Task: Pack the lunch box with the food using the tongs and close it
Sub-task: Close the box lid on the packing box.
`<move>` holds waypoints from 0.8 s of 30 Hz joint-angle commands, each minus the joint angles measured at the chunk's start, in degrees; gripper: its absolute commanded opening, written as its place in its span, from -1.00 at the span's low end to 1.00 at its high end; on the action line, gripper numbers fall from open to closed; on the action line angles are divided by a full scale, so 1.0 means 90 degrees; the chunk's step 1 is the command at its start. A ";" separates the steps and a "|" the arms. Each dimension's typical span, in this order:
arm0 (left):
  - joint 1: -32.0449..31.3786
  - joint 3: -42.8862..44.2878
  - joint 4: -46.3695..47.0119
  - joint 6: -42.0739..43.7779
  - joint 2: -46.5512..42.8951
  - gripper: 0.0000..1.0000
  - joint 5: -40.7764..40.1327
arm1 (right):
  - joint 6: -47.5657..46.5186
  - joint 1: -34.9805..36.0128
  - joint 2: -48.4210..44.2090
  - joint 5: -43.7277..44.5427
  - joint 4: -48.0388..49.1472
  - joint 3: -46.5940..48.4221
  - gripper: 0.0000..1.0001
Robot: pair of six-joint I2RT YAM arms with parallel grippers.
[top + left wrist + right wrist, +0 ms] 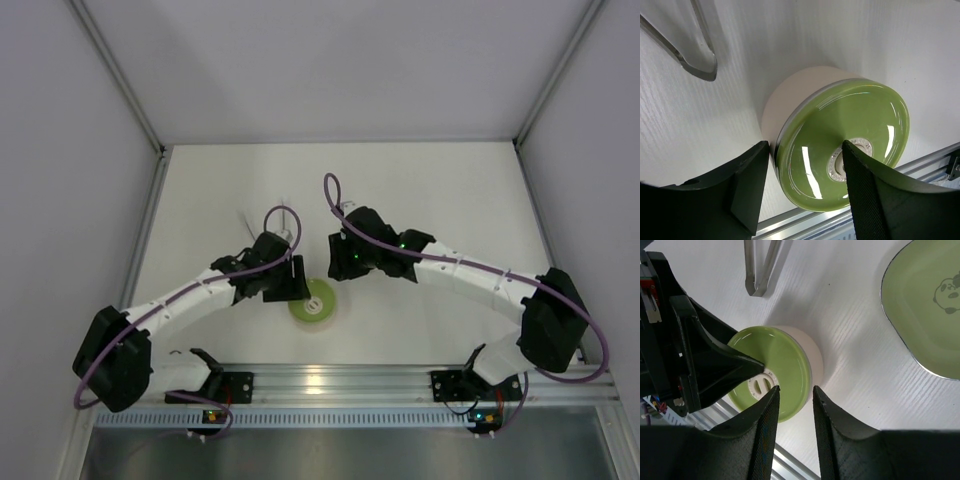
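Note:
The lunch box (785, 97) is a small round pale pot standing near the table's front edge, with its green lid (840, 125) lying on top, white centre spot up. My left gripper (805, 145) is open just above the lid; one finger is by the lid's left rim and the other over the centre spot. My right gripper (795, 389) hovers over the lid's (782, 360) right side, its fingers a narrow gap apart with nothing between them. The silver tongs (760, 270) lie on the table beyond the box. The food is out of view.
A pale green rounded-square dish (920, 295) with a panda print lies to the right of the box. An aluminium rail (330, 380) runs along the near table edge just in front of the lunch box (313, 302). White walls enclose the table on three sides.

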 commanded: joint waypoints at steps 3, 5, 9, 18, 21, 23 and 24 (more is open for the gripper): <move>-0.0033 -0.0340 -0.0118 0.0025 0.0478 0.24 -0.0218 | -0.0023 -0.0013 -0.0167 -0.0246 -0.0005 0.0239 -0.36; -0.0043 -0.0331 -0.0001 0.0006 0.0605 0.22 -0.0199 | -0.0003 0.0016 -0.0128 -0.0294 0.0054 0.0229 -0.37; -0.0101 -0.0291 0.0155 -0.0033 0.0829 0.20 -0.0179 | 0.0026 0.0055 -0.0059 -0.0353 0.0113 0.0219 -0.39; -0.0111 -0.0272 0.0273 -0.0024 0.1045 0.17 -0.0150 | 0.0074 0.0134 -0.0049 -0.0402 0.0044 -0.0063 -0.48; -0.0111 -0.0272 0.0244 -0.0014 0.1054 0.16 -0.0140 | 0.0143 0.0182 -0.0079 -0.0412 0.0074 -0.0307 -0.49; -0.0111 -0.0252 0.0215 0.0005 0.1044 0.15 -0.0150 | 0.0211 0.0231 -0.0127 -0.0402 0.0103 -0.0444 -0.50; -0.0111 -0.0252 0.0195 0.0015 0.1044 0.16 -0.0150 | 0.0269 0.0241 -0.0137 -0.0383 0.0122 -0.0580 -0.51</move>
